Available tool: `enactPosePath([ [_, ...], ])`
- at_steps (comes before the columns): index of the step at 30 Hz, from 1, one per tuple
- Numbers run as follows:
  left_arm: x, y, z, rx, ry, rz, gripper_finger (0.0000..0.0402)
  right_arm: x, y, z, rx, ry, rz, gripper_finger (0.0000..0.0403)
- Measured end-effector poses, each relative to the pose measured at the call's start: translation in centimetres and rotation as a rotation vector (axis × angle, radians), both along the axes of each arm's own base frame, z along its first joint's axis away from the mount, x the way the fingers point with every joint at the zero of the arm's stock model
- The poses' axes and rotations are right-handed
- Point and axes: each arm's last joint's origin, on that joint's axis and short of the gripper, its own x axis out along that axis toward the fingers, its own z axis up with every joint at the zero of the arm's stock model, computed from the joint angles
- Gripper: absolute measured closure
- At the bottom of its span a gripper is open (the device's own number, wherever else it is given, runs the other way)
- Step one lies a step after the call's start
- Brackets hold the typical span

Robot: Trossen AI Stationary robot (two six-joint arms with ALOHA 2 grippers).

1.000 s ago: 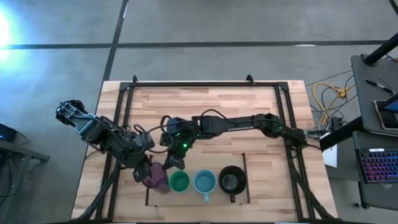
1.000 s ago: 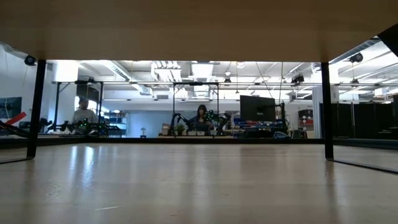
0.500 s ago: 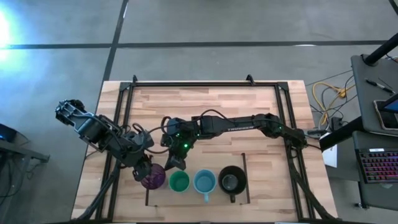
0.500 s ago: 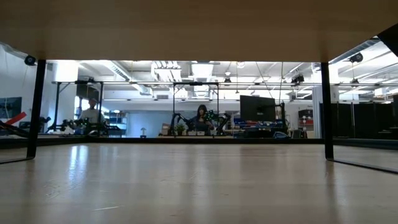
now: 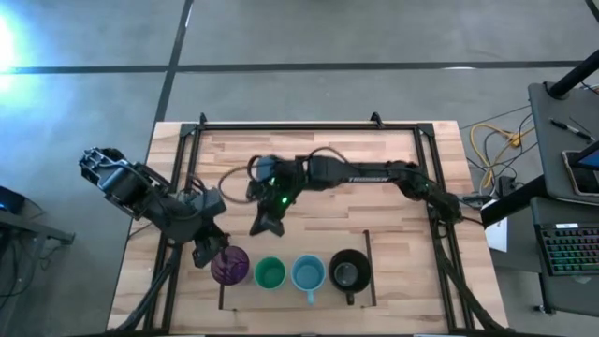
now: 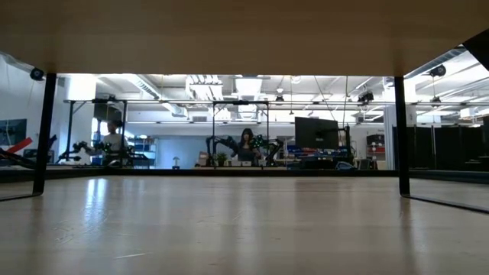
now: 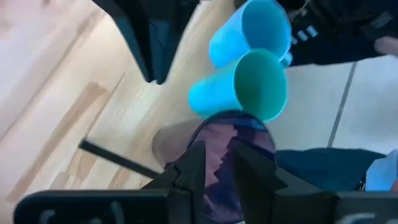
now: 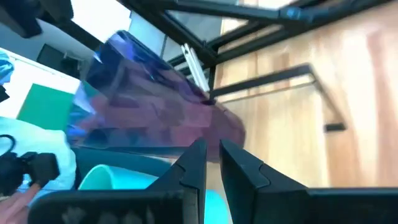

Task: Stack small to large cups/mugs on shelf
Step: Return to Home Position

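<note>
Four vessels stand upright in a row on the shelf point(image 5: 372, 295) near the table's front edge: the purple tumbler point(image 5: 229, 266), the green cup point(image 5: 270, 273), the light-blue mug point(image 5: 308, 273) and the black mug point(image 5: 348, 271). My left gripper point(image 5: 210, 252) is just left of the tumbler, its fingers a little apart in front of the tumbler's wall point(image 7: 217, 155). My right gripper point(image 5: 264, 225) is shut and empty, above the table on the far side of the tumbler and the green cup. The low view shows neither arms nor cups. My left gripper stands right at the tumbler's left wall point(image 7: 217, 155), coming slanting from the table's left. I cannot tell whether its fingers touch the wall. The tumbler stands upright on its base on the shelf.
The black metal frame point(image 5: 309, 126) runs around the tabletop. Bare wood lies between the far frame bar and the row of cups. The low view shows people in the room beyond the table point(image 6: 246, 145). A desk with a keyboard point(image 5: 571, 248) stands to the right.
The purple tumbler, tilted a second ago, now stands upright at the left end of the row. My left gripper has risen a little while the tumbler stayed in place. My right gripper has gone toward the far edge, away from the cups.
</note>
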Motion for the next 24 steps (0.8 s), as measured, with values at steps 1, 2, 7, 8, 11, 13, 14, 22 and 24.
enactPosePath([
  [1, -0.1, 0.1, 0.2, 0.008, -0.017, 0.001, 0.034, -0.3, -0.5, 0.6, -0.012, -0.015, -0.002, 0.0364],
  [2, -0.3, 0.3, 0.5, 0.015, -0.034, -0.001, 0.034, -0.7, -1.1, 1.2, -0.028, -0.03, -0.001, 0.0364],
  [7, -1.3, 1.1, 1.7, 0.029, -0.13, 0.007, 0.034, -3.5, -3.6, 5.0, -0.149, -0.118, -0.046, 0.0364],
  [8, -1.5, 1.3, 1.9, 0.032, -0.145, 0.013, 0.034, -4.1, -4.1, 5.9, -0.181, -0.146, -0.066, 0.0364],
  [11, -2.5, 2.0, 2.4, 0.053, -0.194, 0.038, 0.034, -6.3, -5.4, 8.5, -0.258, -0.206, -0.115, 0.0364],
  [13, -3.3, 2.7, 2.9, 0.075, -0.236, 0.057, 0.034, -7.9, -6.4, 10.2, -0.271, -0.211, -0.176, 0.0364],
  [14, -3.5, 2.9, 3.0, 0.089, -0.254, 0.069, 0.034, -8.8, -6.8, 11.1, -0.262, -0.206, -0.212, 0.0364],
  [22, -5.3, 4.5, 3.0, 0.222, -0.389, 0.086, 0.034, -14.4, -7.1, 14.3, -0.22, -0.264, -0.112, 0.0364],
  [24, -5.8, 4.9, 2.5, 0.242, -0.396, 0.095, 0.034, -14.2, -8.1, 12.8, -0.17, -0.238, -0.08, 0.0364],
])
